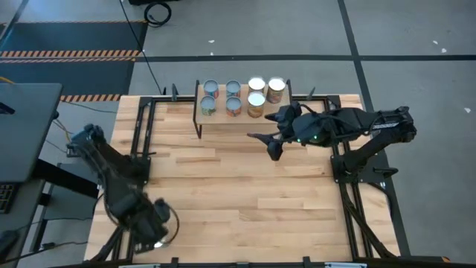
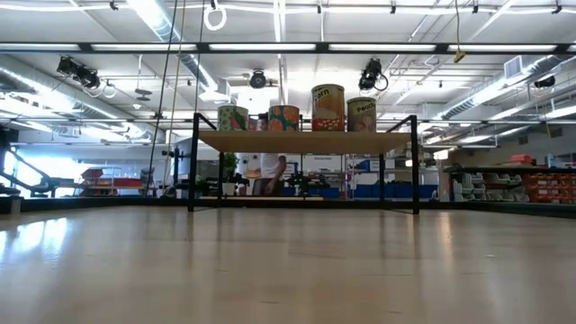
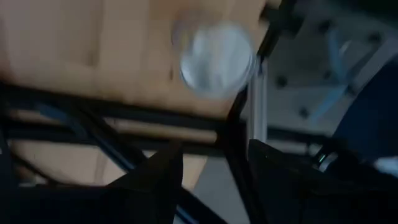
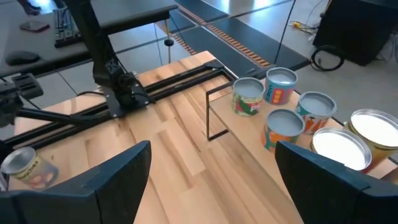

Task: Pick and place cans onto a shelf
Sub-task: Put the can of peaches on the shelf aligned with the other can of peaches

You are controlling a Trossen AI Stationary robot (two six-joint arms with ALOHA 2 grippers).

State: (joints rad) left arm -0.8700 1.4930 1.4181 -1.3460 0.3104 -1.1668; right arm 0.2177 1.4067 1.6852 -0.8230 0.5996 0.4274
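Note:
The shelf (image 1: 223,117) stands at the table's far edge with several cans (image 1: 233,106) upright on its plank; the low view shows the cans (image 2: 328,106) in a row on top. One more can (image 3: 216,57), with a silver lid, stands on the table near the near left corner, also seen as a labelled can (image 4: 22,168) in the right wrist view. My left gripper (image 3: 214,165) hangs open above that corner (image 1: 152,231), pointing steeply down, short of the can. My right gripper (image 1: 271,149) is open in the air just in front of the shelf's right half, fingers (image 4: 124,168) empty.
Black frame rails (image 1: 141,141) run along the table's left and right sides, and a black bar (image 3: 124,115) crosses under my left gripper. Bare wooden tabletop (image 1: 238,193) lies between the two arms. The shelf's thin black legs (image 4: 209,115) stand on the table.

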